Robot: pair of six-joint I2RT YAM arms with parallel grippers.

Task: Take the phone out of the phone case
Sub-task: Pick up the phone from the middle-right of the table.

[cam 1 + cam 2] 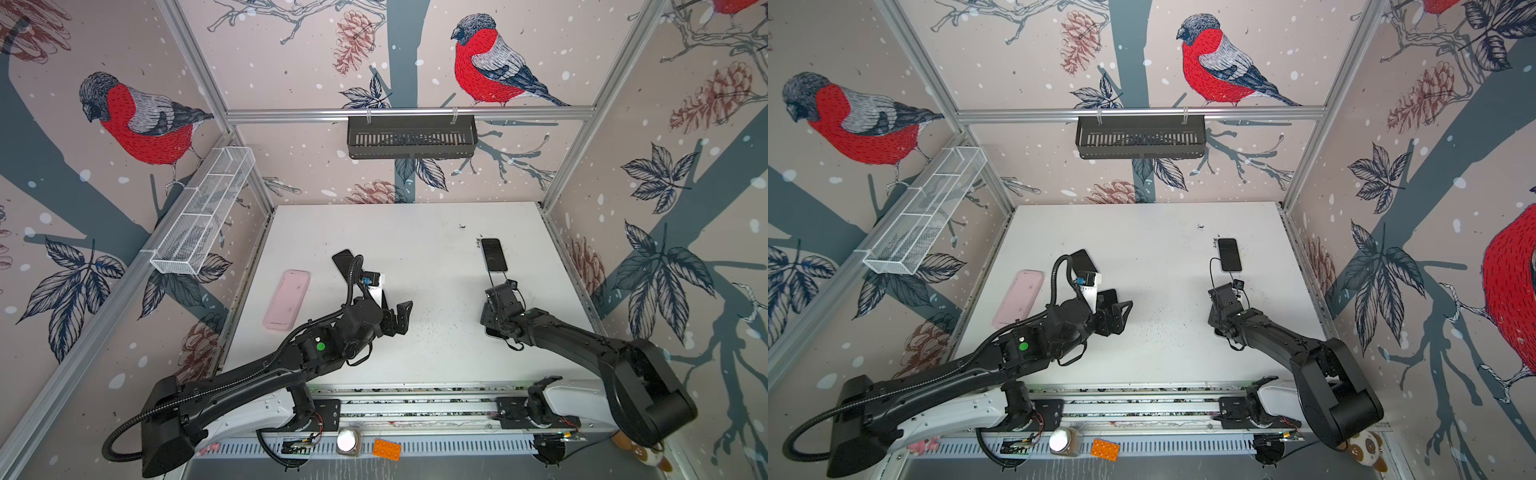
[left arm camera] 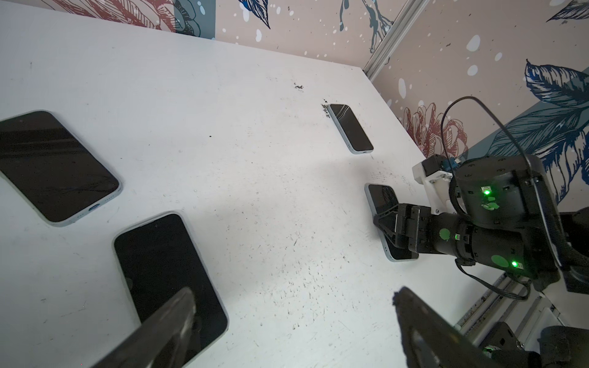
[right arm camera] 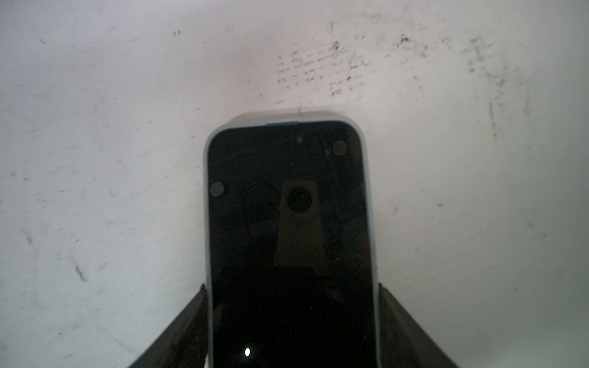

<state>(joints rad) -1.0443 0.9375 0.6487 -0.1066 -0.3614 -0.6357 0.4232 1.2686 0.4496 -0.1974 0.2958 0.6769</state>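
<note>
- Fingers [image 3: 185, 325] of our right gripper [image 3: 292, 288] are flanking the long sides of the phone [image 3: 287, 197], which is lying screen-up in its pale case [image 3: 205, 153] on the table [image 3: 95, 127]. We are judging this steadies the case for peeling.
- Whether they are clamping or only touching, we cannot tell.
- Our left gripper [image 2: 293, 294] is hanging wide open above another phone [image 2: 165, 270], well apart, probably waiting to help.

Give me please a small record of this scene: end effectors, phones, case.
left end effector: open, empty
right end effector: straddling pale-rimmed phone, grip uncertain
pink phone case: flat on white table, no screen showing
other phones: three, screens up, untouched
</note>
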